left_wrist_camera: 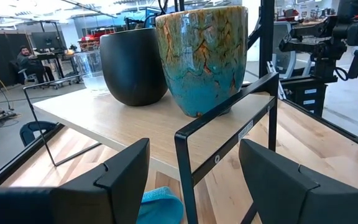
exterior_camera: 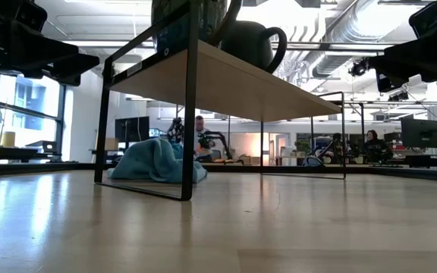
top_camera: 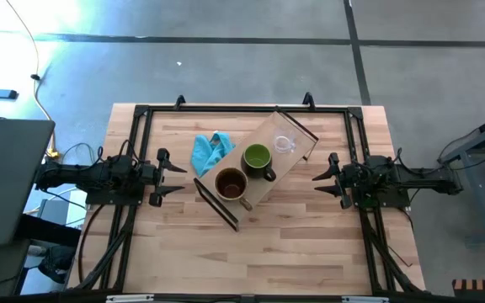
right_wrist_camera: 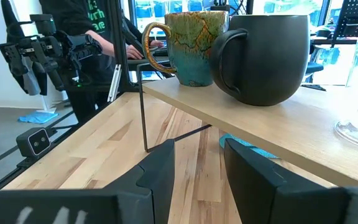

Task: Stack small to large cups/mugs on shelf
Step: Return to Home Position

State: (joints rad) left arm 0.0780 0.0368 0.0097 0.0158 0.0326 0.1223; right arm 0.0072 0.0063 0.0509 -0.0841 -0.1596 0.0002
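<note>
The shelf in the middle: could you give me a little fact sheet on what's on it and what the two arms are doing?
shelf: pale wood board on black end frames, slantwise in the high view
on shelf: glass cup, dark mug with green inside, glazed teal-brown mug, in a row, smallest to largest
blue cloth: lying beside the shelf, off it
left gripper: left of the shelf, apart from it, fingers open, empty
right gripper: right of the shelf, apart from it, fingers open, empty

High view: straight down over the table (top_camera: 310, 252). Low view: tabletop level, close, seeing the underside of the shelf (exterior_camera: 226, 83). Wrist views: close, facing inward from opposite ends; all share the shelf.
</note>
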